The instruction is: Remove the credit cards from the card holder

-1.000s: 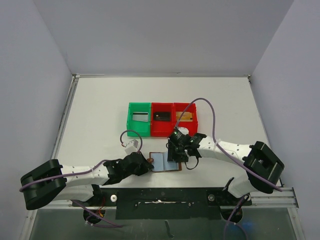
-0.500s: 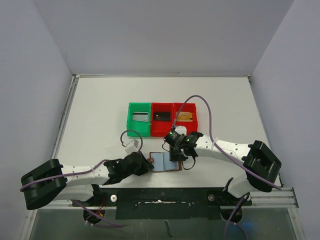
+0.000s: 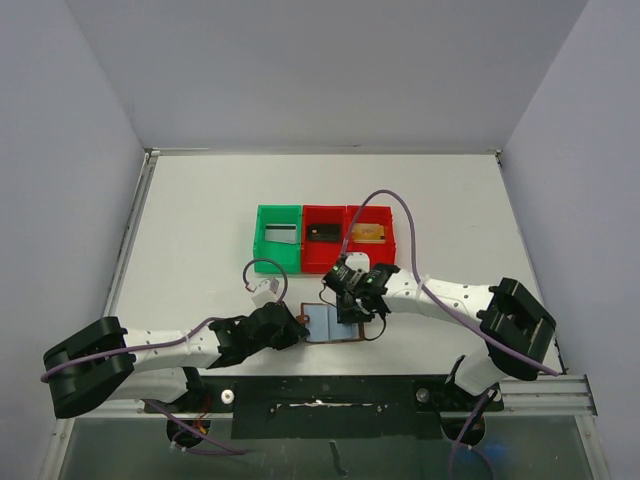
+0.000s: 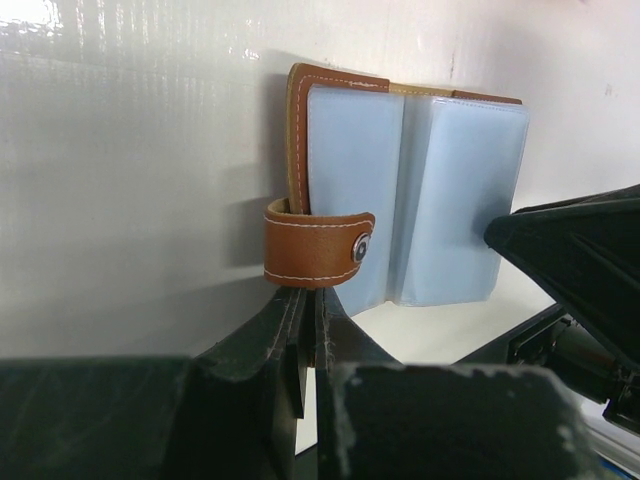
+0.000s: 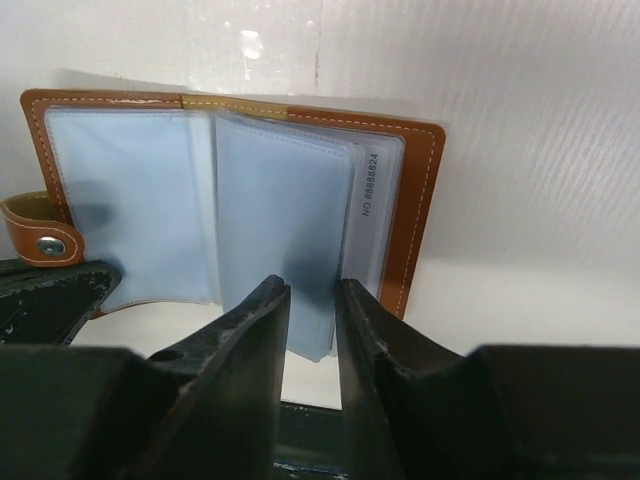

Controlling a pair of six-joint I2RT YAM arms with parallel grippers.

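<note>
The brown card holder (image 3: 322, 326) lies open near the table's front edge, its pale blue inner leaves facing up (image 4: 350, 160) (image 5: 130, 190). My left gripper (image 4: 308, 292) (image 3: 298, 322) is shut on its brown snap strap (image 4: 315, 245) at the left side. My right gripper (image 5: 313, 290) (image 3: 345, 312) comes in from the right. Its jaws are slightly open around the lower edge of a raised pale blue leaf (image 5: 285, 200). I cannot tell whether that leaf is a card or a sleeve. A grey-white credit card (image 5: 368, 200) with printed numbers shows under the leaf, against the right cover.
Behind the card holder stand three small bins in a row: a green bin (image 3: 262, 240), a red bin (image 3: 308, 240) and a second red bin (image 3: 391, 238), each with a flat item inside. The arm mounts run along the near edge.
My right gripper has stayed over the card holder and its jaws have narrowed around the blue leaf. The left gripper and the card holder have stayed put.
</note>
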